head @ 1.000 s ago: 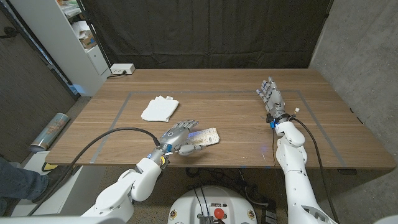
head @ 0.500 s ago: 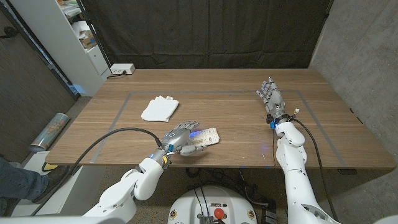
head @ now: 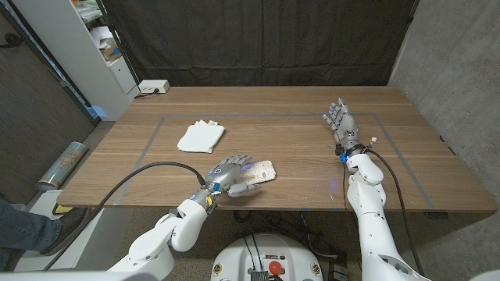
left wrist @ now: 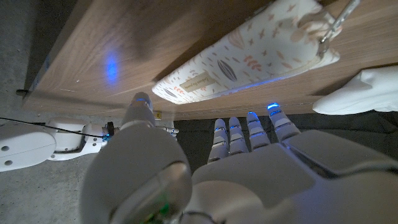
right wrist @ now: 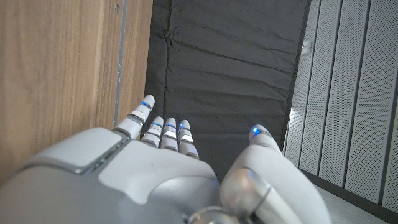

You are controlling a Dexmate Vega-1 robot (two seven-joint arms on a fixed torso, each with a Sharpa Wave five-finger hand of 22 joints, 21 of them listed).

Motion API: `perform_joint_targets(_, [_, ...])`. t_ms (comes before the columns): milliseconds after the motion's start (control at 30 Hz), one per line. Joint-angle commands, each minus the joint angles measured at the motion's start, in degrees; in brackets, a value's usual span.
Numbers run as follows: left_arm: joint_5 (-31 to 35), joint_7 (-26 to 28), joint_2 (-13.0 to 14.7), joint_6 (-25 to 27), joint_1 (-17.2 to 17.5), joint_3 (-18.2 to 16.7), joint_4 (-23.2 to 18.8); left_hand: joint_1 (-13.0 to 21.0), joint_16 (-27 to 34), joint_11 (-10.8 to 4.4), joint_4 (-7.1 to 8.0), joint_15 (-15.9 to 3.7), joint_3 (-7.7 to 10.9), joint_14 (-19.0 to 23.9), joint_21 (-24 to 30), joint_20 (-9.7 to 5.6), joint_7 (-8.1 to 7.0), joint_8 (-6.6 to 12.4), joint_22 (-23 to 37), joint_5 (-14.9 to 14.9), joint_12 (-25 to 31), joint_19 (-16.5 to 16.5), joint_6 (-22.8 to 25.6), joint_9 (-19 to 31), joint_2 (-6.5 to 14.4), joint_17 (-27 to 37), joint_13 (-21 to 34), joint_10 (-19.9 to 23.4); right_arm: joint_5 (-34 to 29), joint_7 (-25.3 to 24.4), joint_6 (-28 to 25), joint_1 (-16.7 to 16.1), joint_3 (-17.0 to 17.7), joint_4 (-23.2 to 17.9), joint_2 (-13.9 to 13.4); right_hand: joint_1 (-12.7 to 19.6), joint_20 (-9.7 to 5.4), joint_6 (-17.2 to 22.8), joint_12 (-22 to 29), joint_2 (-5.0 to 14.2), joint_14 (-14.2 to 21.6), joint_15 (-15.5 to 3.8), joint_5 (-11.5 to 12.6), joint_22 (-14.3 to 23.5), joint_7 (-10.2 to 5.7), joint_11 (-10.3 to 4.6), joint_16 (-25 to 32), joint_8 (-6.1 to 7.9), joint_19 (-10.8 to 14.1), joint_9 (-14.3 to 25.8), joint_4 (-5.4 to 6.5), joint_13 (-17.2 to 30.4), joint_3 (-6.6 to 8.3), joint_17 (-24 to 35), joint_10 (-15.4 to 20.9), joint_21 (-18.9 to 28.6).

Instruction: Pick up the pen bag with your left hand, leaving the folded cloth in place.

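Patterned pen bag [head: 255,173] under open left hand [head: 229,173]

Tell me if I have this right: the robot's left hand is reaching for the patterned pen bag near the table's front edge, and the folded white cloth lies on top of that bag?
Not quite. The folded cloth lies apart from the pen bag, on bare table farther back, as the head view shows. The rest holds: the left hand is at the bag near the front edge.

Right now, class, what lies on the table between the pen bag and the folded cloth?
Nothing: in the head view, only bare wood separates the pen bag from the folded cloth. The left hand reaches over the bag's near end.
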Motion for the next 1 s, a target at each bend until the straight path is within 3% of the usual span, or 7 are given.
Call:
perform_joint_targets(33, [-1.0, 0.2, -0.2, 0.6, -0.5, 1.4, 0.7, 0.6, 0.1, 0.31, -0.1, 0.39, 0.09, 0.5, -0.2, 0.32, 0.04, 0.05, 0.1, 0.4, 0.2, 0.5, 0.4, 0.3, 0.0, 0.2, 0.1, 0.4, 0.2, 0.5, 0.2, 0.0, 0.5, 0.4, 0.0, 0.1, -0.07, 0.2, 0.1, 0.55, 0.4, 0.23, 0.4, 0.3, 0.03, 0.26, 0.3, -0.16, 0.4, 0.3, 0.12, 0.3, -0.2, 0.0, 0.1, -0.2])
perform_joint_targets(367, [-2.1, 1.2, -0.5, 1.0, -0.4, 1.9, 1.6, 1.0, 0.2, 0.17, -0.15, 0.2, 0.16, 0.8, -0.3, 0.32, -0.04, 0.08, 0.2, 0.5, 0.2, 0.7, 0.7, 0.3, 0.3, 0.2, 0.2, 0.7, 0.2, 0.4, 0.2, -0.5, 0.7, 0.3, 0.1, 0.1, -0.03, 0.2, 0.1, 0.6, 0.4, 0.22, 0.4, 0.3, 0.06, 0.2, 0.3, -0.17, 0.5, 0.3, 0.1, 0.3, -0.27, 0.0, 0.1, -0.3])
perform_joint_targets(533, [-2.6, 1.1, -0.6, 1.3, -0.6, 2.2, 2.1, 3.0, 0.5, -0.21, -0.54, -0.2, 1.12, 1.9, -0.2, 0.29, -0.13, 0.69, 0.2, 0.5, 0.6, 1.8, 2.7, 0.4, 2.2, 0.3, 0.3, 1.9, 0.2, 0.4, 0.3, -0.5, 0.8, 0.8, 0.1, 0.1, 0.01, 0.2, 0.1, 0.62, 0.4, 0.25, 0.4, 0.3, 0.08, 0.18, 0.3, -0.17, 0.4, 0.3, 0.09, 0.3, -0.3, 0.0, 0.1, -0.4])
perform_joint_targets(833, [-3.2, 2.2, -1.1, 1.8, -0.8, 2.5, 2.4, 4.6, 0.8, -0.58, -0.94, -0.69, 1.77, 3.2, -0.3, 0.33, -0.52, 1.0, 0.3, 0.3, 1.0, 2.6, 3.9, 0.5, 3.2, 0.3, 0.4, 3.0, 0.2, 0.5, 0.7, -0.1, 1.0, 2.1, 0.2, 0.1, 0.04, 0.2, 0.1, 0.66, 0.4, 0.24, 0.5, 0.3, 0.11, 0.23, 0.3, -0.17, 0.4, 0.3, 0.07, 0.3, -0.36, 0.0, 0.1, -0.6])
perform_joint_targets(1000, [-3.2, 4.2, -2.2, 2.4, -0.6, 2.6, 2.8, 9.4, 1.4, -1.37, -2.03, -1.61, 4.04, 5.9, 0.3, 0.24, -0.94, 1.44, 0.5, -1.2, 1.7, 5.4, 6.1, 0.6, 6.4, 0.3, 0.7, 5.3, 0.1, 0.6, 0.9, 0.1, 1.2, 2.6, 0.4, 0.1, 0.05, 0.2, 0.1, 0.67, 0.4, 0.21, 0.5, 0.3, 0.08, 0.29, 0.3, -0.17, 0.4, 0.3, 0.07, 0.3, -0.4, 0.0, 0.1, -0.7])
